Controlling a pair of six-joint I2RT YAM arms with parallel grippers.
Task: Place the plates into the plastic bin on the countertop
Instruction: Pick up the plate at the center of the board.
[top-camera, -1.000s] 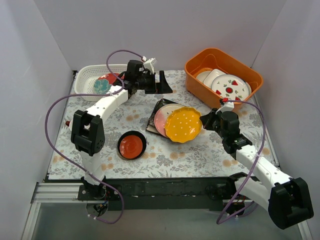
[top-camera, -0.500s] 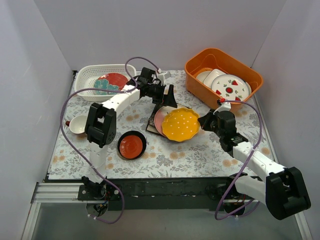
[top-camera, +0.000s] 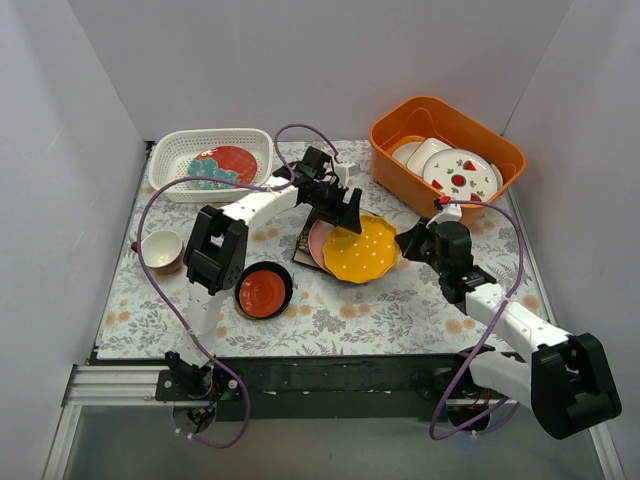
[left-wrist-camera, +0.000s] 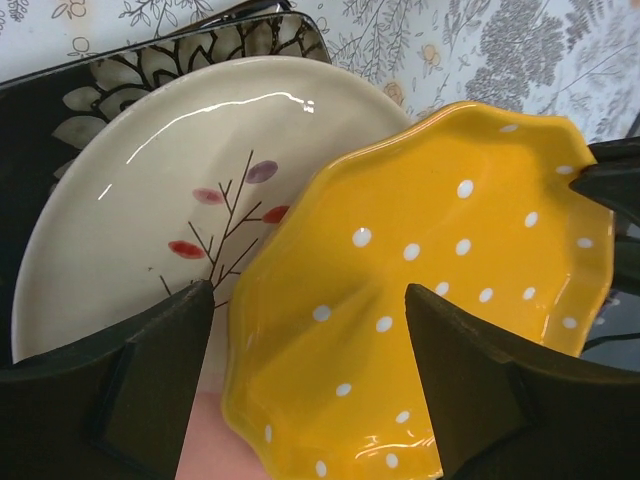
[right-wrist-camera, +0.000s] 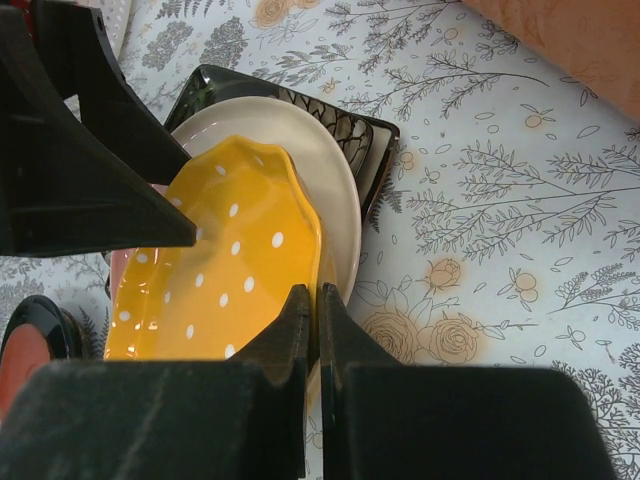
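Right gripper (right-wrist-camera: 312, 300) was found closed on the near rim of the yellow scalloped ceramic plate with white dots (right-wrist-camera: 215, 275). The plate was held at an angle, with its far side over a stack of other plates near the middle of the pale fern-printed countertop (top-camera: 400, 300). Left gripper (left-wrist-camera: 308, 298) was noted with jaws spread wide, one black finger (left-wrist-camera: 160, 385) to either side of the opposite edge of the yellow plate. Contact with that plate could not be judged. Beneath the yellow plate a cream round plate painted with a thin branch and red leaves (left-wrist-camera: 150, 200) was recorded, lying on a dark square plate with a pale leaf pattern (left-wrist-camera: 150, 60). A strip of pink was seen on the same cream round plate, at the left side of the stack. The white perforated plastic basket (top-camera: 165, 170) was placed at the far left corner of the countertop, well apart from the stack, and a teal-and-red round plate (top-camera: 222, 165) was seen lying inside it. A small red dish with a dark rim (top-camera: 264, 291) was noted alone on the countertop, left of the stack and nearer the arm bases. A small white cup (top-camera: 160, 250) was seen by the left edge. An orange plastic tub (top-camera: 440, 103) at the far right was seen to contain white plates with red strawberry marks (top-camera: 460, 178).
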